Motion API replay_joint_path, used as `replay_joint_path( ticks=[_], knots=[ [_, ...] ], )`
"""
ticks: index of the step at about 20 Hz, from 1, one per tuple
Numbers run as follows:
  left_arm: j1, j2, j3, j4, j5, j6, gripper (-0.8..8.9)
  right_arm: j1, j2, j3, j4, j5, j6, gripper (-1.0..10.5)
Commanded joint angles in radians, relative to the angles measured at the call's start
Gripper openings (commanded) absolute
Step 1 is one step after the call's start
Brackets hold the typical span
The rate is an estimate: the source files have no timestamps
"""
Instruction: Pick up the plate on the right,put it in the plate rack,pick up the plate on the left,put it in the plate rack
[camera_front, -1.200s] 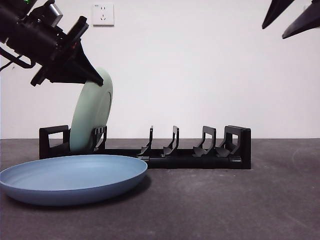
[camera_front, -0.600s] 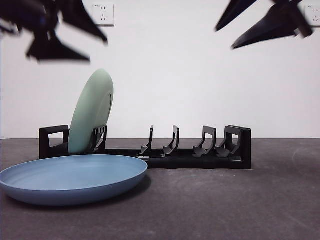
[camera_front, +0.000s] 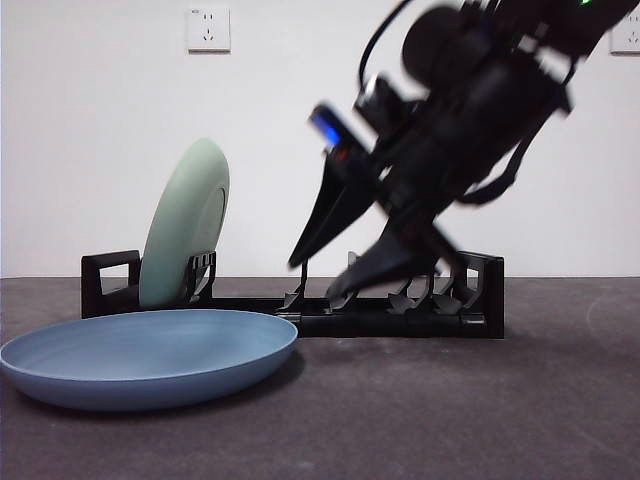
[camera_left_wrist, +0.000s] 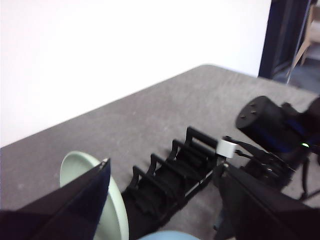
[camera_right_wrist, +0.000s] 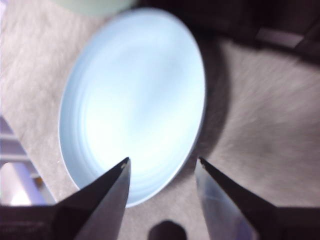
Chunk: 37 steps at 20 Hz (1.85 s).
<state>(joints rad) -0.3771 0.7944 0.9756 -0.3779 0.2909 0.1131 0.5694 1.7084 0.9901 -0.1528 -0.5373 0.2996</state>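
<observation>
In the front view a pale green plate (camera_front: 186, 222) stands on edge, tilted, in the end slot of the plate rack (camera_front: 300, 292), a long low black frame with pairs of upright slotted dividers and blocky ends. A shallow blue plate (camera_front: 148, 355) lies flat on the dark table (camera_front: 480, 410), just in front of the rack. The right gripper (camera_front: 340, 272), blurred, hangs in front of the rack's middle, jaws apart and empty. The left wrist view shows the left gripper (camera_left_wrist: 165, 192) wide open, holding nothing, well above the rack (camera_left_wrist: 172, 175) and green plate (camera_left_wrist: 85, 170). In the right wrist view the spread jaws frame the near rim of the glossy round blue plate (camera_right_wrist: 135, 105).
</observation>
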Motion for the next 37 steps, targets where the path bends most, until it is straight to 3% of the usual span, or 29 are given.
replay_joint_path(
  ticks=[1, 6, 8, 11, 14, 17, 21, 24, 27, 30, 33, 37],
  knots=[
    [-0.046, -0.005, -0.006, -0.034, -0.044, 0.047, 3.49, 0.003, 0.085, 0.056, 0.016, -0.012, 0.026, 2.2],
    [-0.134, 0.002, -0.006, -0.071, -0.219, 0.128, 3.45, 0.01, 0.208, 0.133, 0.01, -0.006, 0.045, 2.1],
    [-0.147, 0.002, -0.006, -0.076, -0.261, 0.144, 3.45, 0.011, 0.229, 0.133, 0.008, -0.006, 0.048, 1.3],
    [-0.149, 0.002, -0.006, -0.075, -0.267, 0.154, 3.45, 0.017, 0.235, 0.133, -0.006, -0.006, 0.052, 1.2],
    [-0.149, 0.016, -0.006, -0.071, -0.267, 0.154, 3.45, 0.024, 0.235, 0.133, -0.03, -0.002, 0.058, -0.1],
    [-0.149, 0.035, -0.006, -0.073, -0.267, 0.154, 3.45, 0.035, 0.235, 0.133, -0.075, 0.073, 0.056, -0.1],
    [-0.149, 0.064, -0.006, -0.081, -0.266, 0.154, 3.45, 0.037, 0.218, 0.133, -0.126, 0.072, 0.049, -0.1],
    [-0.154, 0.074, -0.006, -0.119, -0.263, 0.208, 3.45, 0.036, 0.139, 0.133, -0.203, 0.086, 0.013, -0.1],
    [-0.187, 0.074, -0.006, -0.167, -0.257, 0.285, 3.45, 0.032, 0.015, 0.133, -0.293, 0.195, -0.021, -0.1],
    [-0.279, 0.093, -0.006, -0.204, -0.259, 0.291, 3.45, 0.01, -0.104, 0.134, -0.357, 0.26, -0.041, -0.1],
    [-0.445, 0.169, -0.006, -0.226, -0.292, 0.291, 3.42, -0.032, -0.189, 0.138, -0.412, 0.259, -0.052, -0.1],
    [-0.695, 0.311, -0.006, -0.23, -0.499, 0.332, 3.42, -0.08, -0.243, 0.14, -0.462, 0.257, -0.079, -0.1]
  ],
)
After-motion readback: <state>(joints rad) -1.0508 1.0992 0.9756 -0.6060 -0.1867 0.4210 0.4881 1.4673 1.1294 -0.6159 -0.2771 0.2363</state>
